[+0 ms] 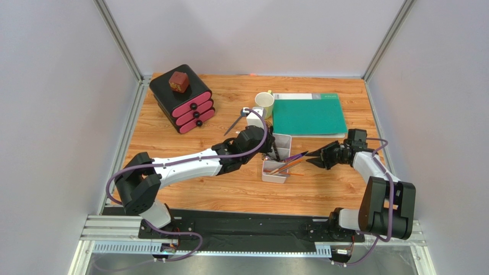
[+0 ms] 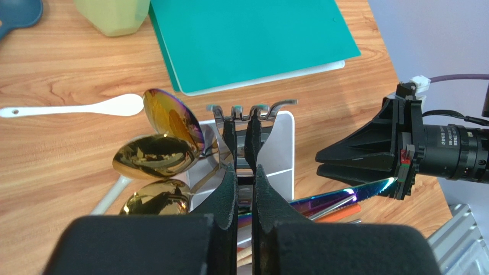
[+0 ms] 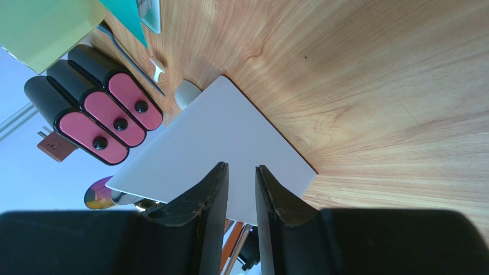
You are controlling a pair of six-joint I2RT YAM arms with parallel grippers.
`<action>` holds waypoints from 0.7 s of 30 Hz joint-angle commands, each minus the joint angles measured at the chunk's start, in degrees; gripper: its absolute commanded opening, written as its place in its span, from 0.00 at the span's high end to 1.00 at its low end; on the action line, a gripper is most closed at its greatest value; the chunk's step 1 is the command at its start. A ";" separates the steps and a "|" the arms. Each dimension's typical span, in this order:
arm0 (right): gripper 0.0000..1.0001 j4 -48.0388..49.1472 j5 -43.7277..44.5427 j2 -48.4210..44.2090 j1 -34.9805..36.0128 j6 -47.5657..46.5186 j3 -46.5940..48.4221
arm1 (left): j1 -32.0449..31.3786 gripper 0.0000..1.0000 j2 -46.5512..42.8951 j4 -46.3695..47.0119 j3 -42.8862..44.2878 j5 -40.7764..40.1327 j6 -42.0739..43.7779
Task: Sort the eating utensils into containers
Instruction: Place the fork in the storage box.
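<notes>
My left gripper (image 2: pixel 241 129) is shut on a silver fork (image 2: pixel 252 109), its tines over the far end of the white divided tray (image 2: pixel 281 143). Two gold spoons (image 2: pixel 155 154) and an iridescent spoon (image 2: pixel 172 117) lean out of the tray's left side. An iridescent knife (image 2: pixel 344 195) and orange sticks (image 2: pixel 338 212) lie in the near compartment. A white spoon (image 2: pixel 74 107) lies on the table, and a blue spoon (image 2: pixel 17 11) shows at the top left corner. My right gripper (image 3: pixel 241 167) stands open beside the tray's outer wall (image 3: pixel 212 132), gripping nothing. From above, both grippers (image 1: pixel 274 150) (image 1: pixel 310 158) flank the tray (image 1: pixel 282 139).
A green folder (image 1: pixel 310 114) and a pale mug (image 1: pixel 264 103) sit behind the tray. The black box with pink drawers (image 1: pixel 183 100) stands at the back left. A slim grey utensil (image 1: pixel 234 125) lies on the table between the box and the tray.
</notes>
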 commanded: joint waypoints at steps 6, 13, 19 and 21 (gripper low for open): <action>0.73 1.60 -0.08 -2.29 0.26 0.06 -2.83 | -1.22 0.89 0.45 -6.69 0.53 -1.12 -3.43; 0.73 1.87 0.28 -2.29 0.26 -0.12 -3.44 | -1.93 0.74 -2.10 -10.91 -0.96 -1.21 -3.43; 0.73 2.31 0.19 -2.12 0.26 0.67 -3.97 | -2.54 0.72 -7.71 -15.92 -1.57 -1.90 -1.85; 0.73 2.48 0.19 -2.29 0.26 1.02 -4.15 | -2.63 0.72 -10.17 -15.75 -2.63 -2.70 -0.45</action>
